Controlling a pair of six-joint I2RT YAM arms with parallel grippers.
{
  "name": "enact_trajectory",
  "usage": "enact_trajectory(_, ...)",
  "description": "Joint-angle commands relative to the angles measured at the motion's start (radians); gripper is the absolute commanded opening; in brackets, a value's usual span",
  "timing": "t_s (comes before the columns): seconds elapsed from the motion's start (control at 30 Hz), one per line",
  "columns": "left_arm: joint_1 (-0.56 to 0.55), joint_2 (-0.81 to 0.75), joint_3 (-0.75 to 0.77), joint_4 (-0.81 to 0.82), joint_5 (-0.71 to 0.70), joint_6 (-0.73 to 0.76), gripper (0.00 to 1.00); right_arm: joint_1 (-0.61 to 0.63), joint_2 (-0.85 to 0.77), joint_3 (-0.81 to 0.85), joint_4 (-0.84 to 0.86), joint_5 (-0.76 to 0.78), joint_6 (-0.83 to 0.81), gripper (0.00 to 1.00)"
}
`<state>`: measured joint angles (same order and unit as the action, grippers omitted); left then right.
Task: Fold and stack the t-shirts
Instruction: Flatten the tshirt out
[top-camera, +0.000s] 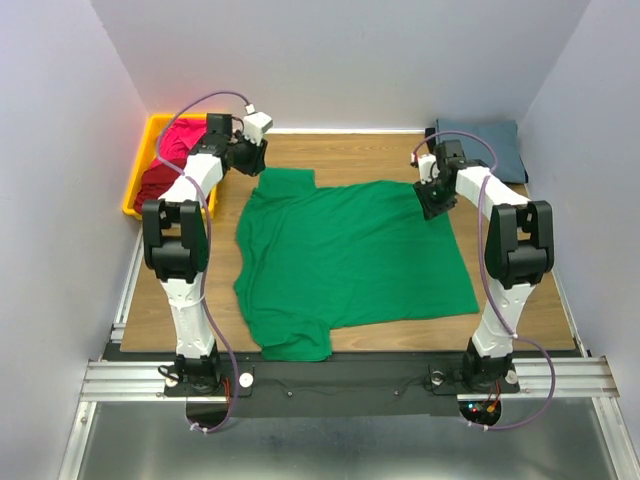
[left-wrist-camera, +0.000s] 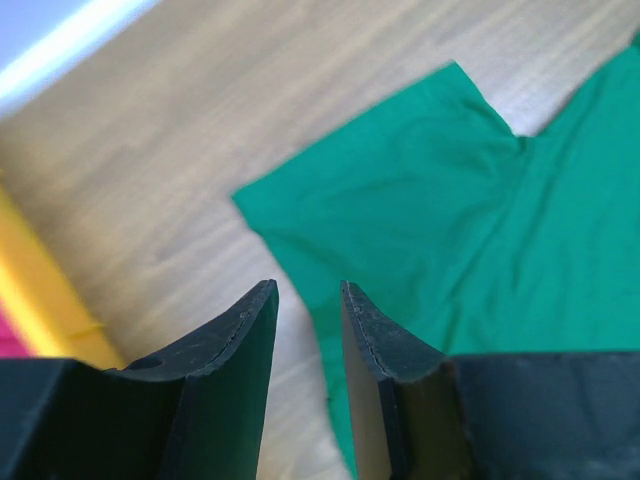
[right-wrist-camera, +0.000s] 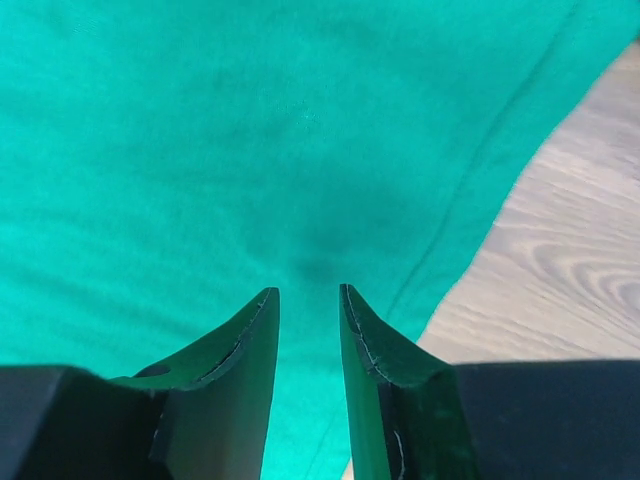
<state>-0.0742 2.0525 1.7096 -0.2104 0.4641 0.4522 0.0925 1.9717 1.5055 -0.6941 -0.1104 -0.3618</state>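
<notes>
One green t-shirt (top-camera: 350, 255) flat on table (top-camera: 520, 300).

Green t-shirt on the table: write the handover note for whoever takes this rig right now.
Left gripper: open, empty, over bare table just beside the far left sleeve of the green t-shirt.
Right gripper: open, empty, low over that shirt's far right corner.
Things: green t-shirt spread flat mid-table; pink t-shirt and dark red t-shirt bunched in the yellow bin, far left; blue-grey t-shirt looks folded at the far right corner.
Done: green one laid out, one shirt apparently folded.
Left: fold the green one, stack it, then do the two in the bin.
</notes>
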Motion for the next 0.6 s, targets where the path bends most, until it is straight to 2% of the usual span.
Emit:
enact_trajectory(0.0,-0.012,0.053,0.004,-0.055,0.039,-0.066,0.42,-0.010,0.056,0.016,0.002,-0.009,0.012,0.36)
enact_trajectory(0.33,-0.032,0.215,0.094,-0.060,-0.050,-0.084,0.40,-0.019,0.081,-0.070,0.016,0.029,-0.014,0.36)
enact_trajectory(0.43,-0.033,0.288,0.169,-0.070,-0.100,-0.104,0.40,-0.023,0.087,-0.082,0.018,0.041,-0.022,0.36)
enact_trajectory(0.47,-0.033,0.341,0.270,-0.113,-0.111,-0.101,0.39,-0.022,0.090,-0.082,0.018,0.049,-0.023,0.36)
enact_trajectory(0.57,-0.033,0.388,0.368,-0.112,-0.194,-0.133,0.39,-0.027,0.107,-0.076,0.018,0.060,-0.026,0.36)
